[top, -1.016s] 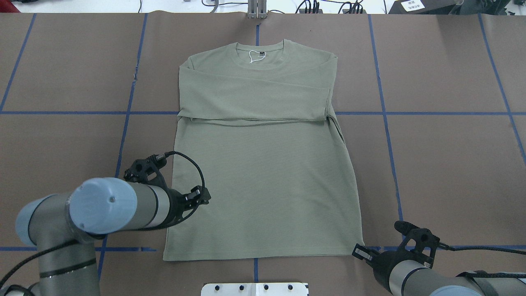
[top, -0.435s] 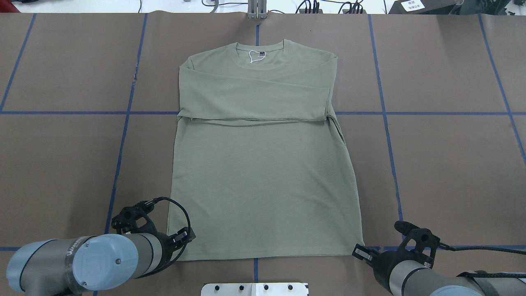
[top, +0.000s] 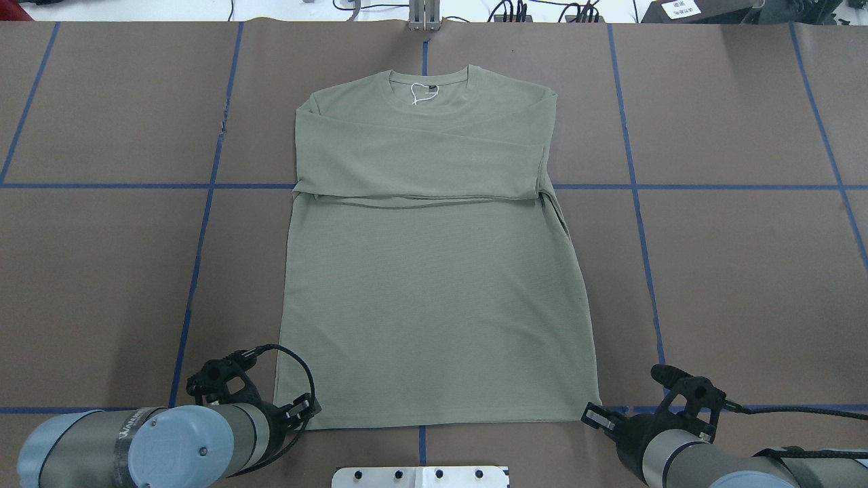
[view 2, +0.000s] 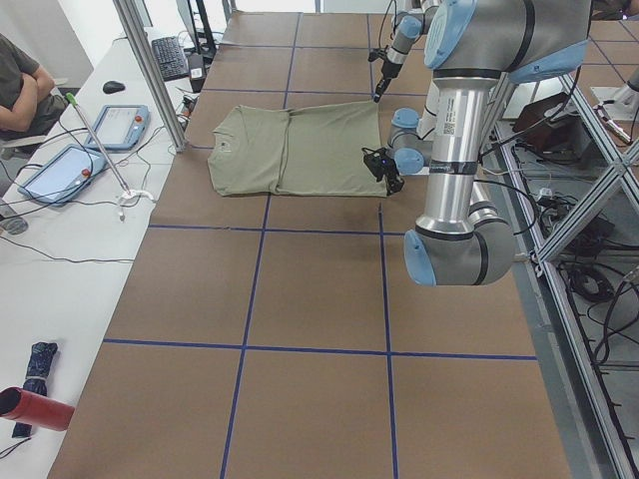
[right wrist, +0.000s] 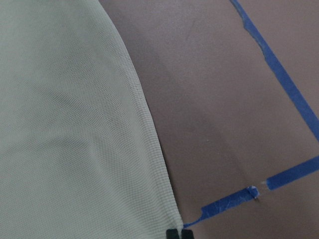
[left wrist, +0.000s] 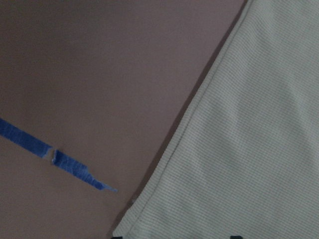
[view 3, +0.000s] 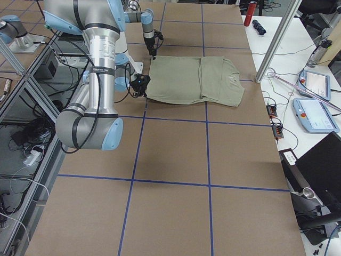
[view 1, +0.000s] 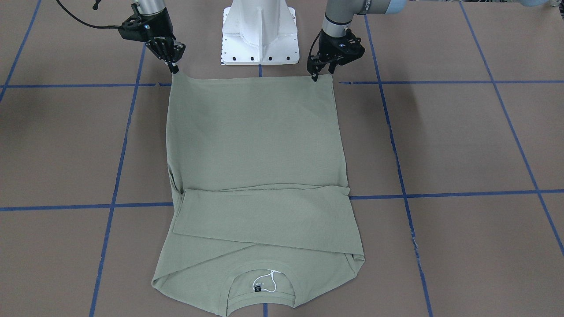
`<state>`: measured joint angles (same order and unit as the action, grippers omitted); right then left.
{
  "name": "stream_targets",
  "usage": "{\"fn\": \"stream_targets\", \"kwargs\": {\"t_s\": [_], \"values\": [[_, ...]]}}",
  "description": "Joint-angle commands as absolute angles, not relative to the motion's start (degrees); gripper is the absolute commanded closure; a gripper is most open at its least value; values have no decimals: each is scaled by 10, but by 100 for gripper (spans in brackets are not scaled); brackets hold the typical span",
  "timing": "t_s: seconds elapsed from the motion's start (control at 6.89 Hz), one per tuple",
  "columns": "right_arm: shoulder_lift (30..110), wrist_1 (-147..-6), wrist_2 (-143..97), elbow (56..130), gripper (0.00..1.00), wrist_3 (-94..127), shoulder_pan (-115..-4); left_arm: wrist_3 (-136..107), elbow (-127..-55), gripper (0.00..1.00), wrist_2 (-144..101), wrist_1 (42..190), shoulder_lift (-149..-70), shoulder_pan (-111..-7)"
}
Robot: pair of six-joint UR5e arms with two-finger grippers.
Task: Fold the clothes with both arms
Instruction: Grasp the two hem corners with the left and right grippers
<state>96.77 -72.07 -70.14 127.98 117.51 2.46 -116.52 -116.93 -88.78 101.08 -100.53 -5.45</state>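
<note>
The sage-green long-sleeved shirt point(top: 434, 298) lies flat on the brown table, collar at the far side, both sleeves folded across the chest. My left gripper point(view 1: 321, 75) is open at the near left hem corner. In the left wrist view its fingertips stand wide apart at the bottom edge. My right gripper point(view 1: 174, 68) is shut on the near right hem corner of the shirt. In the right wrist view its pads meet at the corner point(right wrist: 175, 226).
The white pedestal base point(view 1: 260, 31) stands just behind the hem, between the arms. Blue tape lines point(top: 200, 257) cross the brown cover. A side bench with tablets point(view 2: 130, 125) and a seated person point(view 2: 20, 90) is beyond the collar end.
My left arm has moved back along the shirt's left edge, from beside the body to the near left hem corner. The right arm and the shirt have not moved.
</note>
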Motion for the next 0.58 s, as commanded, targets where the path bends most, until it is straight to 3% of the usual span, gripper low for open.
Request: {"fn": "stream_targets", "kwargs": {"t_s": [0.0,0.15,0.29,0.44], "values": [[968,-721,-701,1279,100,1175,25,-1165,-1167,40,-888,1010,-1000,-54],[968,-721,-701,1279,100,1175,25,-1165,-1172,62,-888,1010,-988,-54],[968,-721,-701,1279,100,1175,25,-1165,-1176,100,-888,1010,-981,-55],[968,-721,-701,1279,100,1175,25,-1164,-1176,100,-888,1010,-981,-55]]}}
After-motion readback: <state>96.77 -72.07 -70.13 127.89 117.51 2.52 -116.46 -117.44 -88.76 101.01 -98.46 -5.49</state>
